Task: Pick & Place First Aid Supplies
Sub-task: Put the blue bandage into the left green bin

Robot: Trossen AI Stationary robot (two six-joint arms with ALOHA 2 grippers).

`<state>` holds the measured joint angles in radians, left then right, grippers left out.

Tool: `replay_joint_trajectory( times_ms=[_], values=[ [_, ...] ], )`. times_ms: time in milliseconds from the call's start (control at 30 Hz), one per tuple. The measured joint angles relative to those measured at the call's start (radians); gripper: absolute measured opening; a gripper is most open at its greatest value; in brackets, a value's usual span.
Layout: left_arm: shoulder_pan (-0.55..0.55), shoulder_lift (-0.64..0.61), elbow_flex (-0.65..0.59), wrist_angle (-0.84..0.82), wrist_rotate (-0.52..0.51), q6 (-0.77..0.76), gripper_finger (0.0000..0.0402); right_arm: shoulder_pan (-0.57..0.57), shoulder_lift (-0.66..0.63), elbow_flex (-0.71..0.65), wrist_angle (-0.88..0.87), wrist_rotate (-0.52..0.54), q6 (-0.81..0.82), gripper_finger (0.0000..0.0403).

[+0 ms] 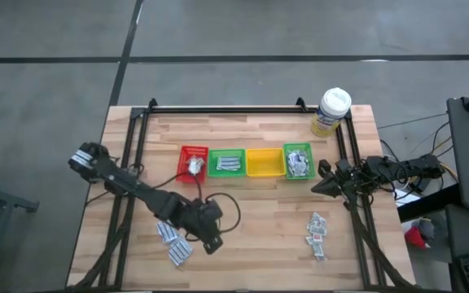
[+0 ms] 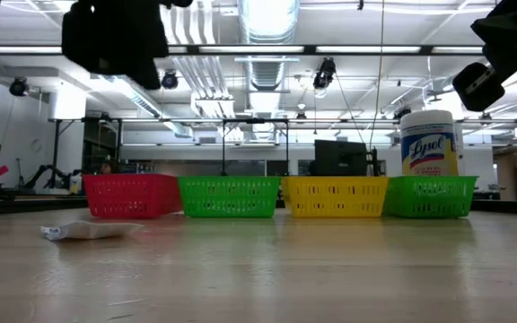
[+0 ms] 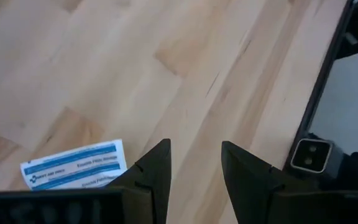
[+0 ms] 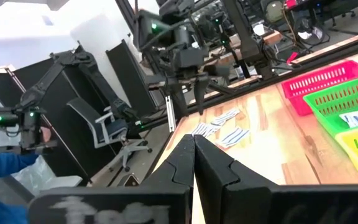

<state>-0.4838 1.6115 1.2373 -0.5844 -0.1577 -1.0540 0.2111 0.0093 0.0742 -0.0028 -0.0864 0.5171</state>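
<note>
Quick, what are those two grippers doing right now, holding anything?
Left gripper: open, empty, hovering beside a white-blue sachet.
Right gripper: closed, holding nothing, near the table's right edge.

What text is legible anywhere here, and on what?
"Lysol": wipes tub, behind the right green bin.
Blue print on the sachet beside the open left gripper: blurred, unreadable.
Sachets in the bins and on the table: too small to read.

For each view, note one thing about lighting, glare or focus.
High view: even light, soft shadows under both arms. Low view: bright ceiling lamps behind, tabletop sheen, arms silhouetted. Left wrist view: left hand blurred at the bottom edge. Right wrist view: right hand blurred near the lens, room sharper.
</note>
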Motion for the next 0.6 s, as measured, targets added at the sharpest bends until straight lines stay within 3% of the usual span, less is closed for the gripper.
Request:
replay_joint_trajectory(
  times_ms=[600],
  values=[
    [-0.013, 0.168, 0.000, 0.000, 0.021, -0.105, 0.0133, 0.000, 0.000, 0.000, 0.000, 0.003, 0.000, 0.0008]
  ],
)
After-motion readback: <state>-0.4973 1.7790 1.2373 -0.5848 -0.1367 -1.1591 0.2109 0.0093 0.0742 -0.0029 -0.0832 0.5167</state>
